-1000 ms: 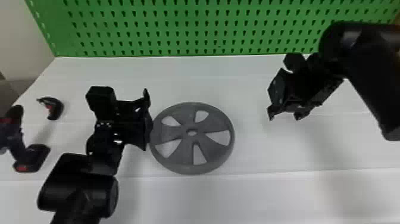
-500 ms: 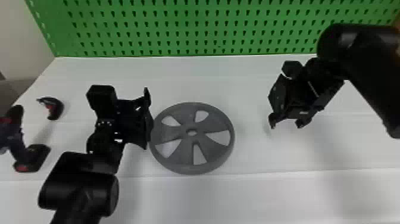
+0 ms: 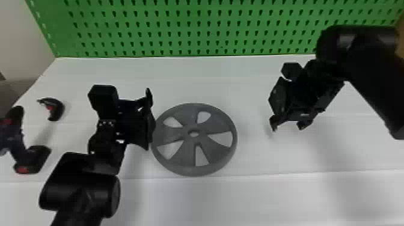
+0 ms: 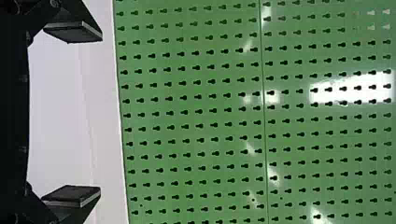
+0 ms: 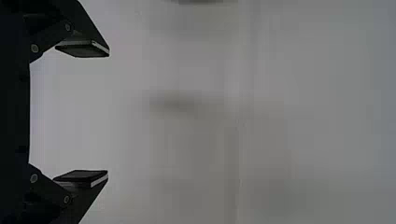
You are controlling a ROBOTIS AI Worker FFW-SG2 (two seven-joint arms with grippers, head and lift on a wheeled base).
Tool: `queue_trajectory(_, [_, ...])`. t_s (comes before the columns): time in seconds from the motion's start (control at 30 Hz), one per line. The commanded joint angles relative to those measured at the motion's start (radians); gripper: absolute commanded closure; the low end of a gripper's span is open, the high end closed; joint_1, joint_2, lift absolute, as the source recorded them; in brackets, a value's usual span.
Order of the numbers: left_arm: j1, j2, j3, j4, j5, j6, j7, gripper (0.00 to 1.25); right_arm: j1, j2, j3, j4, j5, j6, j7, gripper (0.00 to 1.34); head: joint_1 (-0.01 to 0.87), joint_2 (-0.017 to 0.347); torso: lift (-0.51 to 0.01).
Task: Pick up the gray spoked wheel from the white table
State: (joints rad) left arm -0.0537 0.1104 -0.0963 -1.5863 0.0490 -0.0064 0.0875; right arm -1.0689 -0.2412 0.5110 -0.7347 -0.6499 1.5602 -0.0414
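Note:
The gray spoked wheel (image 3: pixel 204 150) lies flat on the white table (image 3: pixel 255 198) in the middle of the head view. At its left rim stands my left gripper (image 3: pixel 150 118), partly overlapping the rim in the view; whether they touch I cannot tell. My right gripper (image 3: pixel 287 124) is over the table to the right of the wheel, apart from it. In the left wrist view the left gripper (image 4: pixel 72 114) has its fingers wide apart with nothing between them. The right gripper (image 5: pixel 82 113) is likewise open and empty in the right wrist view, above the white surface.
A green pegboard (image 3: pixel 189 30) rises along the table's back edge. On the far left are a dark power tool with red parts (image 3: pixel 18 144) and a small curved black and red item (image 3: pixel 55 108), both left of the left arm.
My right gripper has turned and shifted slightly toward the table's front edge. The left arm and the wheel show no clear movement.

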Motion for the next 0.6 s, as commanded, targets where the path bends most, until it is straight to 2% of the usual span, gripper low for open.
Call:
queue_trajectory(0.0, [-0.001, 0.0, -0.002, 0.0, 0.0, 0.005, 0.0, 0.13, -0.017, 0.017, 0.046, 0.0, 0.029, -0.029, 0.0, 0.35, 0.77, 0.051, -0.106])
queue_trajectory(0.1, [-0.003, 0.0, -0.007, 0.0, -0.001, 0.011, 0.0, 0.13, -0.029, 0.031, 0.057, 0.008, 0.056, -0.051, -0.005, 0.35, 0.77, 0.051, -0.106])
queue_trajectory(0.23, [-0.003, 0.0, -0.01, 0.0, -0.003, 0.014, 0.0, 0.13, -0.043, 0.051, 0.064, 0.008, 0.036, -0.075, -0.103, 0.35, 0.77, 0.051, -0.106])
queue_trajectory(0.4, [-0.005, 0.0, -0.011, 0.0, -0.003, 0.017, 0.0, 0.13, -0.045, 0.066, 0.07, 0.023, -0.131, -0.103, -0.295, 0.35, 0.77, 0.051, -0.106])
queue_trajectory(0.5, [-0.005, 0.0, -0.011, 0.0, -0.003, 0.017, 0.0, 0.13, -0.045, 0.079, 0.07, 0.044, -0.205, -0.117, -0.356, 0.35, 0.77, 0.051, -0.106])
queue_trajectory(0.57, [-0.005, 0.0, -0.013, 0.0, -0.004, 0.017, 0.0, 0.13, -0.043, 0.083, 0.073, 0.058, -0.251, -0.126, -0.367, 0.35, 0.77, 0.051, -0.106])
